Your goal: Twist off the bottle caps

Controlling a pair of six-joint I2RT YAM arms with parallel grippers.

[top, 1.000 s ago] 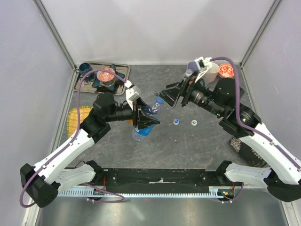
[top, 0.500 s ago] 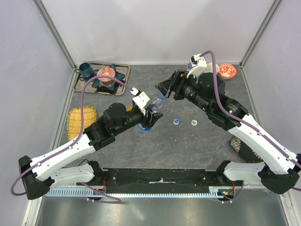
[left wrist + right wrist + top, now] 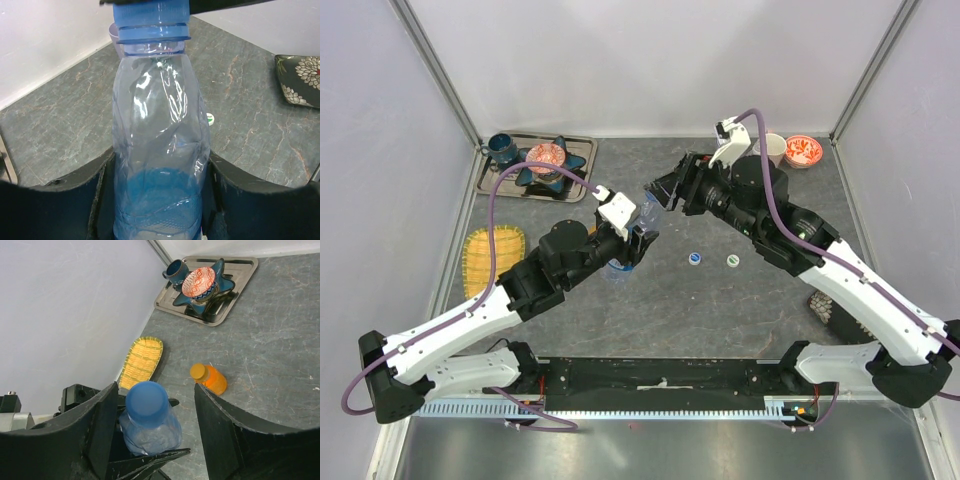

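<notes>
My left gripper (image 3: 636,240) (image 3: 160,167) is shut on the lower body of the blue-tinted bottle (image 3: 644,214) (image 3: 160,140) and holds it upright. Its blue cap (image 3: 151,20) (image 3: 146,399) is on. My right gripper (image 3: 660,190) (image 3: 156,412) is open just above the bottle. The cap lies between its fingers (image 3: 100,425), closer to the left one, with a gap on the right. The orange bottle (image 3: 210,379), capped, stands on the table beyond. The two clear bottles are out of view.
A blue loose cap (image 3: 694,259) and a green one (image 3: 731,261) lie on the table. A tray (image 3: 583,150) with a star bowl and cup sits back left, a yellow woven dish (image 3: 480,255) at left. A beige cup (image 3: 775,148) and red bowl (image 3: 803,150) sit back right.
My left arm has brought the bottle toward the back. My right gripper has come down over the cap, fingers still open.
</notes>
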